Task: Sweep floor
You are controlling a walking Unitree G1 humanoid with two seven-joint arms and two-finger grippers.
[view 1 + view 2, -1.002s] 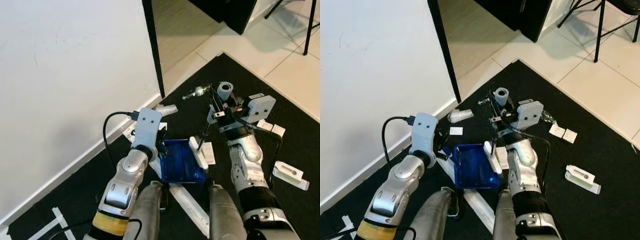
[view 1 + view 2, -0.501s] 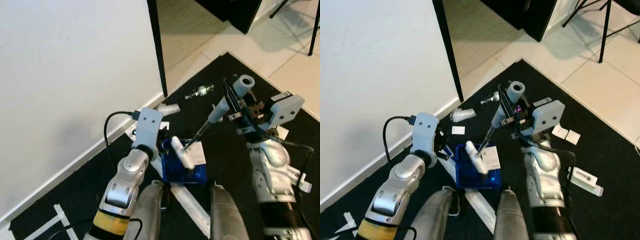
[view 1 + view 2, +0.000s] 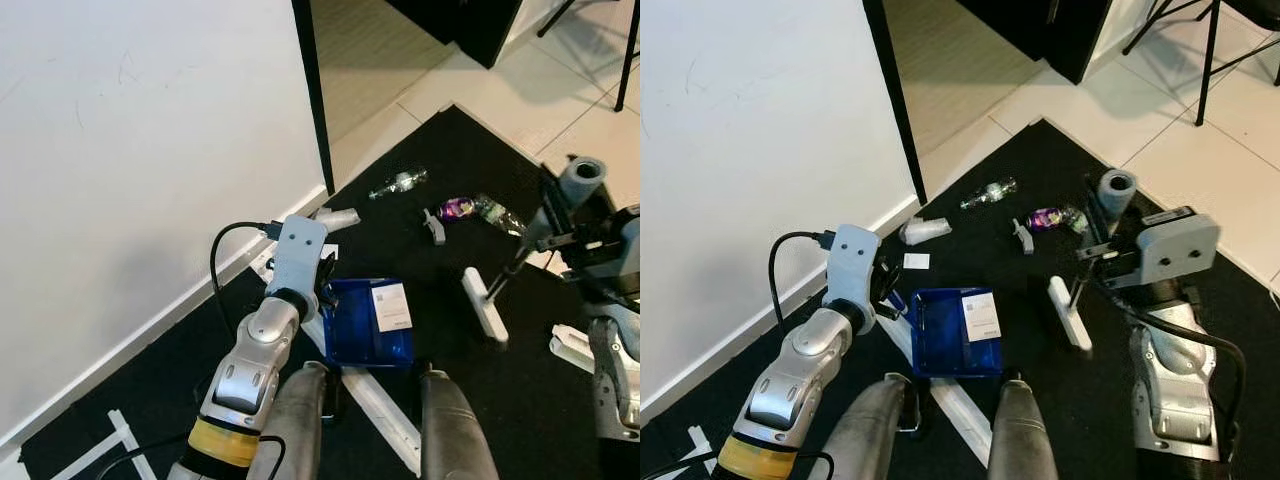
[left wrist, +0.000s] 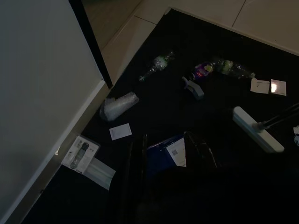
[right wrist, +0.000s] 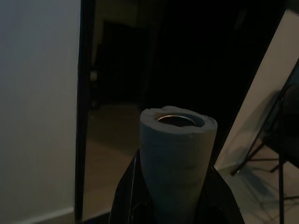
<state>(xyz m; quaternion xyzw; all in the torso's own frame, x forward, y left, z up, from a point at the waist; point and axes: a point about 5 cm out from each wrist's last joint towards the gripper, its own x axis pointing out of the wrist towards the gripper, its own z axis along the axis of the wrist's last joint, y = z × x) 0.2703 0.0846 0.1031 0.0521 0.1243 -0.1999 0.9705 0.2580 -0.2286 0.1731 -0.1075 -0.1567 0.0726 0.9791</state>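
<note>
At 6 o'clock on the black mat, the left end effector (image 3: 902,300) is clamped on the blue dustpan (image 3: 952,333), which already holds a white card (image 3: 981,316). At 3 o'clock the right end effector (image 3: 1102,250) grips the broom (image 3: 1070,311), its head lifted above the mat. Sweeping looks partly done: toward 12 o'clock two clear bottles (image 3: 398,183), a purple can (image 3: 459,207) and grey scrap (image 3: 433,227) remain. The left wrist view adds a packet (image 4: 80,152) by the wall

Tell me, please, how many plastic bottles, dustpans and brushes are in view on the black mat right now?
Plastic bottles: 2, both clear
Blue dustpan: 1
Brush: 1
Total: 4
</note>
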